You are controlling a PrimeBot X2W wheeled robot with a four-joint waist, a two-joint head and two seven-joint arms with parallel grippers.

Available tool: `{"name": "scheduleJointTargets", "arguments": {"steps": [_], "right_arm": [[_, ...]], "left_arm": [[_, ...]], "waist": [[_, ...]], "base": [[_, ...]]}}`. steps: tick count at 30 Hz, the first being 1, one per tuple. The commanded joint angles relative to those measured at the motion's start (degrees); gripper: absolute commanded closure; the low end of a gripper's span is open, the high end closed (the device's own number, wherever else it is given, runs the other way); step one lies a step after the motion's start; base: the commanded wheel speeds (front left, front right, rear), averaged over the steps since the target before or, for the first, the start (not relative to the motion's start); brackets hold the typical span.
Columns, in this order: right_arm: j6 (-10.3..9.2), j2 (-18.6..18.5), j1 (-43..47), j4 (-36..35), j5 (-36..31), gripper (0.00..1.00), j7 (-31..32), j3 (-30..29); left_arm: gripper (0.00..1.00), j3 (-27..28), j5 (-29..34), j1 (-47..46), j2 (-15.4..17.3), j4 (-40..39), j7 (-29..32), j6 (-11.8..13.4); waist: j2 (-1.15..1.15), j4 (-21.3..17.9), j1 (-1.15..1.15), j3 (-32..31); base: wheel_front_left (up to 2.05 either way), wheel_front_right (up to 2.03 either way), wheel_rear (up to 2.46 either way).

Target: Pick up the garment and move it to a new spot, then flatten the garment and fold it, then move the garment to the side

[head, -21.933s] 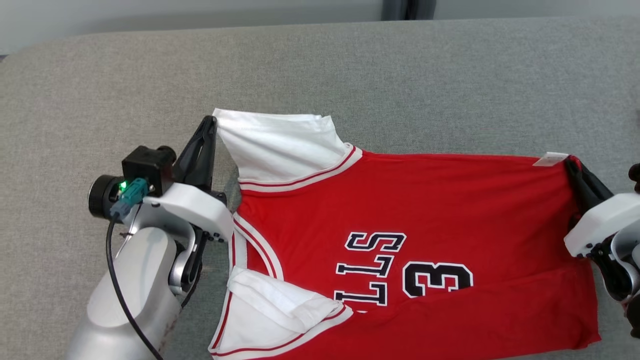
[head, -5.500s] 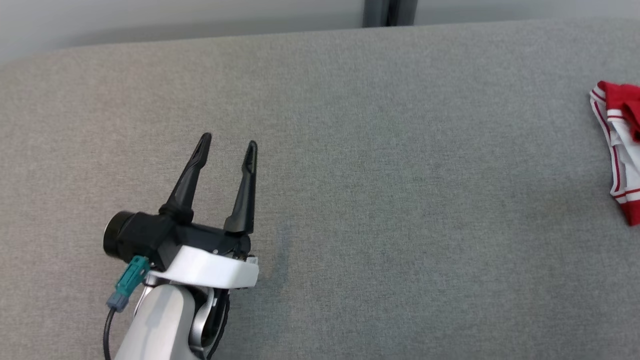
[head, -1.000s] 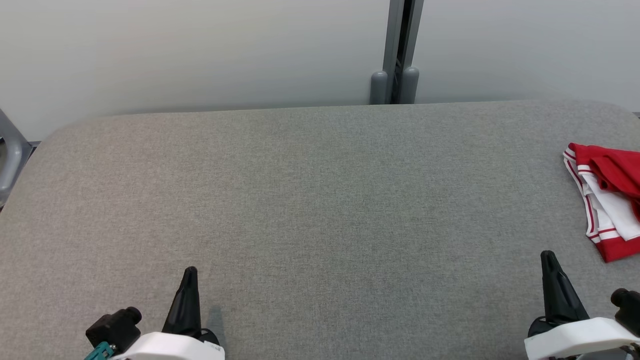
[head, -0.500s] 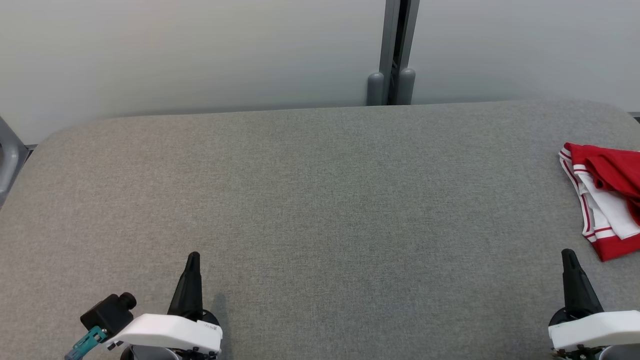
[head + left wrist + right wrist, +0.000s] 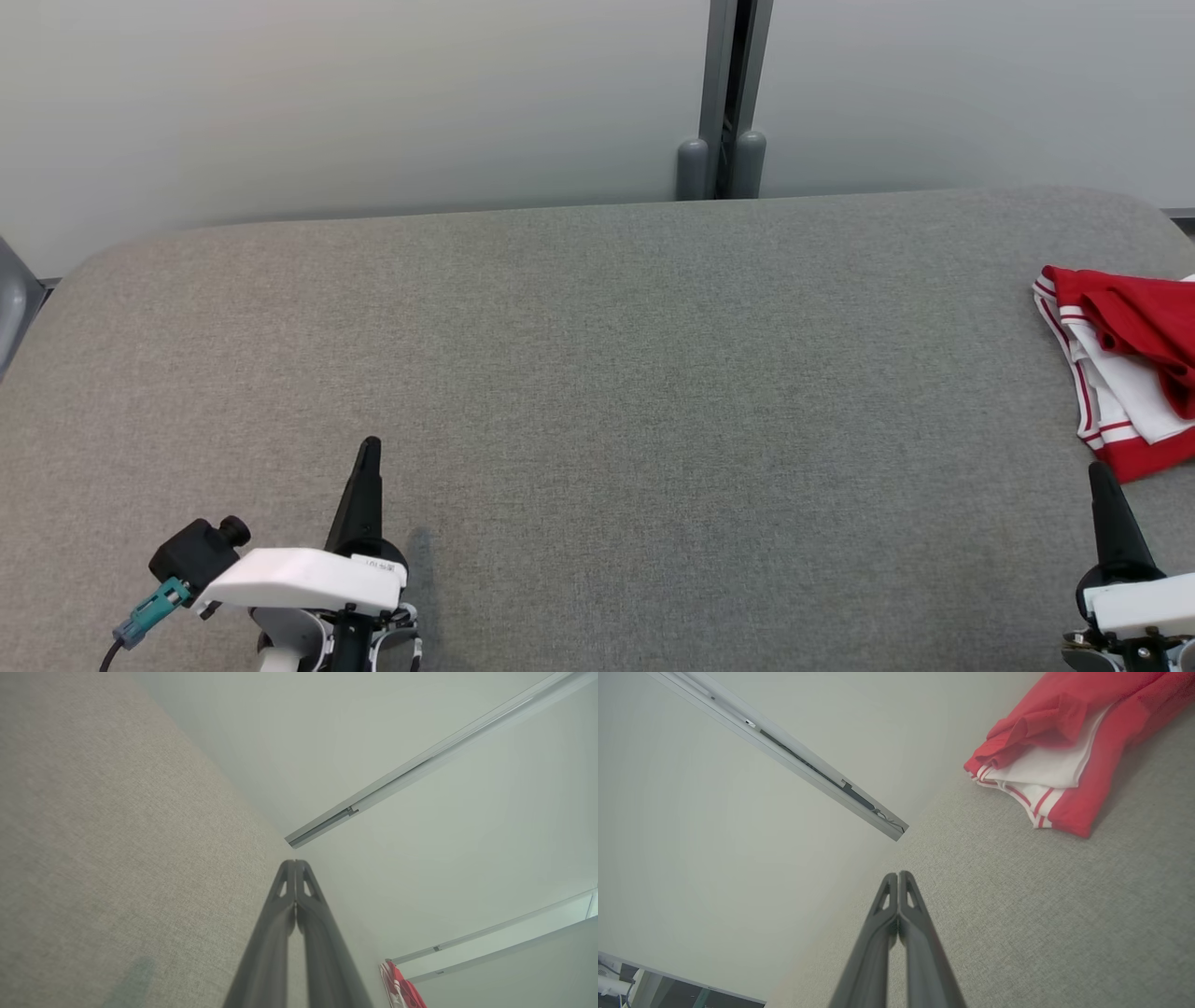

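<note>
Head view shows the red-and-white sports jersey of soft knit fabric (image 5: 1120, 373) lying folded in a compact bundle at the far right edge of the grey fabric-covered worktop (image 5: 597, 373), partly cut off by the picture's edge and well apart from the left arm. The right wrist view confirms the bundle (image 5: 1064, 765) resting on the cloth surface, with white layers showing between red ones and one loose red fold on top. Assessment: the item is light, limp and without stiffness. It would sag and come unfolded if lifted by a single layer, so a hold should pinch all layers together at the thick folded edge, ideally at two points. The cloth surface is likely to drag on it if it is slid. The left jaws and the right jaws are both pressed together and hold nothing, low at the near edge. Against the earliest picture, the jersey is no longer spread flat across the middle with a jaw at each end. It is folded and set aside. Several seconds ago the left jaws stood apart; they are now together. Over the last second the camera has shifted slightly, and the bundle appears undisturbed.
</note>
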Motion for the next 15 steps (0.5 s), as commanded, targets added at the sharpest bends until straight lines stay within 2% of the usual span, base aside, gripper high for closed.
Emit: {"name": "scheduleJointTargets", "arguments": {"steps": [1,15], "right_arm": [[0.01,-0.6,-1.4,-0.4,1.3,1.0,0.4,-0.6],[0.01,-0.7,-1.9,0.1,10.0,1.0,3.6,-3.3]], "left_arm": [[1.0,0.0,-1.1,-1.8,0.3,-0.2,0.1,-0.5],[1.0,-0.6,-9.0,-4.3,0.3,1.3,1.6,-1.5]], "waist": [[0.0,0.0,0.0,0.0],[0.0,-0.5,0.0,-0.2]], "base": [[0.0,0.0,0.0],[0.0,0.0,0.0]]}}
